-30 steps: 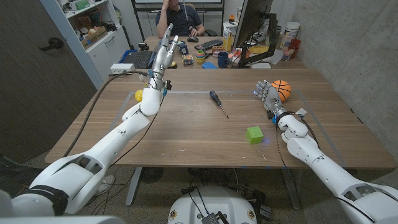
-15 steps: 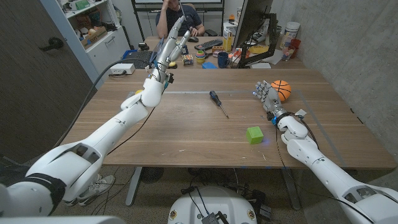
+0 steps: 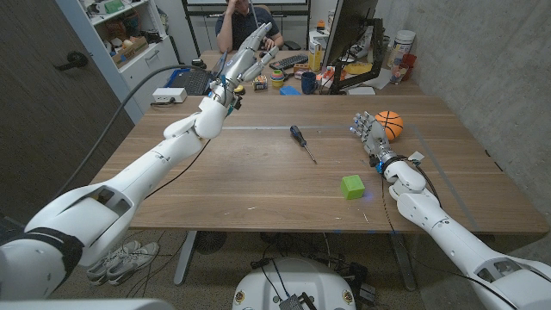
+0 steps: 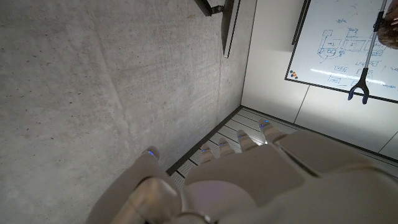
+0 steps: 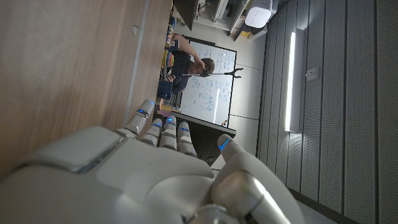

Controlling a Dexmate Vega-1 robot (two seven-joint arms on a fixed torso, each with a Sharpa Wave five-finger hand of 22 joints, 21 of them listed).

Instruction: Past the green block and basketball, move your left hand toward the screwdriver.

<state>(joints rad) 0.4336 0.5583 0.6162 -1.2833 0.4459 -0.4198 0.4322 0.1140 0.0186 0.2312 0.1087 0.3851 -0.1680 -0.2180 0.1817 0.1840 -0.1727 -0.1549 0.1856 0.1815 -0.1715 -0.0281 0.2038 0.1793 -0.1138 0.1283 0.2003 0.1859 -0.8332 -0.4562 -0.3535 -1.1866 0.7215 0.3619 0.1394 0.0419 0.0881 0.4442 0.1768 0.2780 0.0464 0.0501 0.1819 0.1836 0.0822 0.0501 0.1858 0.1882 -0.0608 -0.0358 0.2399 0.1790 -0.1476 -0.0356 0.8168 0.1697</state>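
Observation:
The screwdriver [image 3: 301,141], black-handled, lies near the table's middle. A green block [image 3: 351,186] sits nearer the front, right of centre. The basketball [image 3: 390,124] rests at the right, just beyond my right hand [image 3: 368,132], which stands open with fingers forward and holds nothing. My left hand [image 3: 247,58] is raised high over the table's far left part, fingers stretched out and apart, holding nothing, well left of and above the screwdriver. The left wrist view shows that left hand [image 4: 236,180] against a concrete wall.
A person [image 3: 246,24] sits at a cluttered desk behind the table, close to my raised left hand. A monitor [image 3: 349,34] stands at the far right. Cables run along the table's [image 3: 258,185] left edge.
My left arm has stretched out and swung up and to the right, carrying the hand further over the table's far side. The right hand has stayed in place.

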